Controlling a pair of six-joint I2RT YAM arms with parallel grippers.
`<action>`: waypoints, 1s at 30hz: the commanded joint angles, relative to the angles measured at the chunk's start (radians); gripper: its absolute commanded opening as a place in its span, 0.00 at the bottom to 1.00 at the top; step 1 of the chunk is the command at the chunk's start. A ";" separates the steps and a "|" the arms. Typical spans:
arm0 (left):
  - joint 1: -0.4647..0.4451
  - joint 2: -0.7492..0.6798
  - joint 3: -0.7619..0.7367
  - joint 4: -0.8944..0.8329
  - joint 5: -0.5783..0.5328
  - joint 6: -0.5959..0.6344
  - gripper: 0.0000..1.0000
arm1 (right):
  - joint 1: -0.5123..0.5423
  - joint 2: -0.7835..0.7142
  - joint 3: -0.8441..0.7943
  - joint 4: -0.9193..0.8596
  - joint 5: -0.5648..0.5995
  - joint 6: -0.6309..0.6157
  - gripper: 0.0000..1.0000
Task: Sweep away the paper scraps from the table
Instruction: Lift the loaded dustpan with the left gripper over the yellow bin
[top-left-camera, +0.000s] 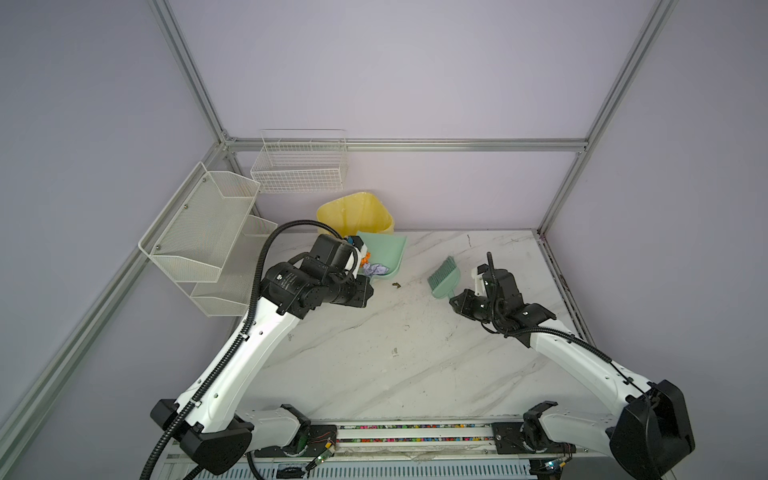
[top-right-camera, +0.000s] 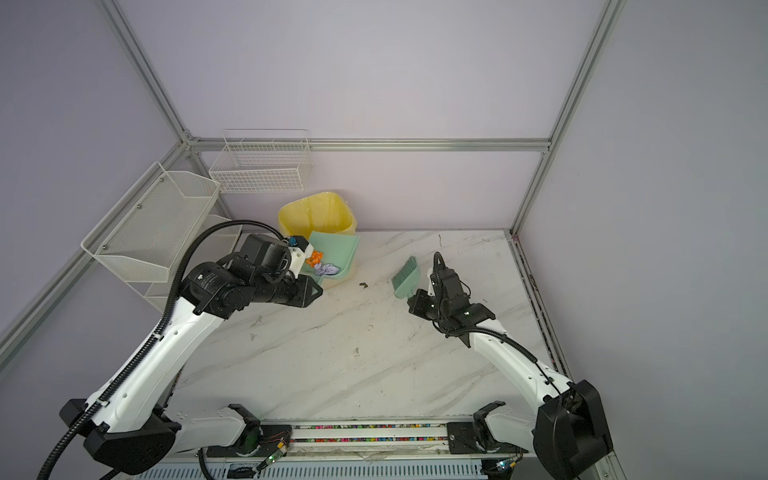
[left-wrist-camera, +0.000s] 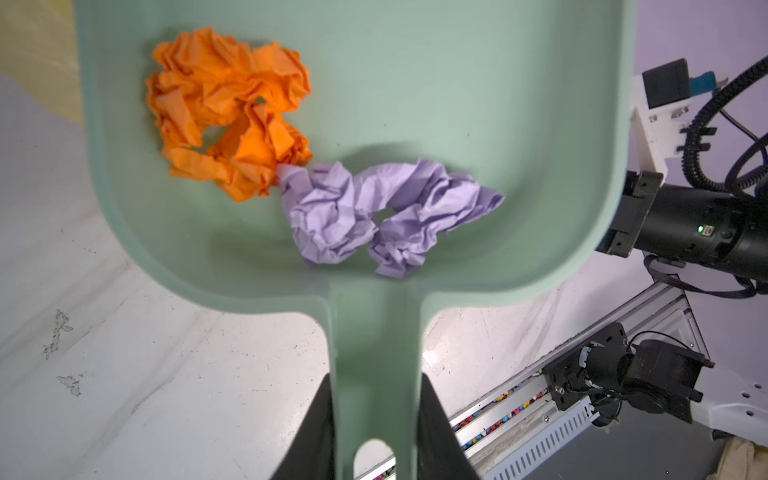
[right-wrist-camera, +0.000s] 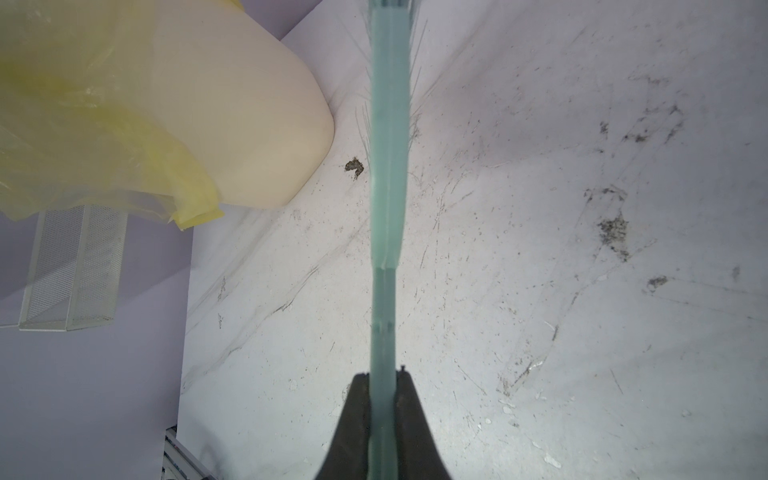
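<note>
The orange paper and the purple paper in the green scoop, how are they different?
The orange paper is bright orange; the purple paper is pale lilac. The orange paper sits further from the handle of the green dustpan; the purple paper lies right by the handle end. The orange paper is bunched in a clump; the purple paper stretches out longer. Both are crumpled, lie in the dustpan and touch at one tip.

Robot lab cell, aluminium frame (top-left-camera: 407, 145), lilac walls (top-left-camera: 415, 75), marble-patterned table (top-left-camera: 415, 357)

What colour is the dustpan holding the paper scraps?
Pale mint green; the dustpan shows best in the left wrist view.
</note>
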 joint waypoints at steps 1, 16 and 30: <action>0.045 0.013 0.125 0.018 0.048 0.041 0.12 | -0.006 -0.025 -0.007 0.040 -0.015 0.015 0.00; 0.239 0.176 0.221 0.112 0.301 0.035 0.12 | -0.006 -0.033 -0.008 0.059 -0.035 0.028 0.00; 0.389 0.227 0.180 0.319 0.587 -0.122 0.12 | -0.006 -0.017 0.036 0.026 -0.005 0.019 0.00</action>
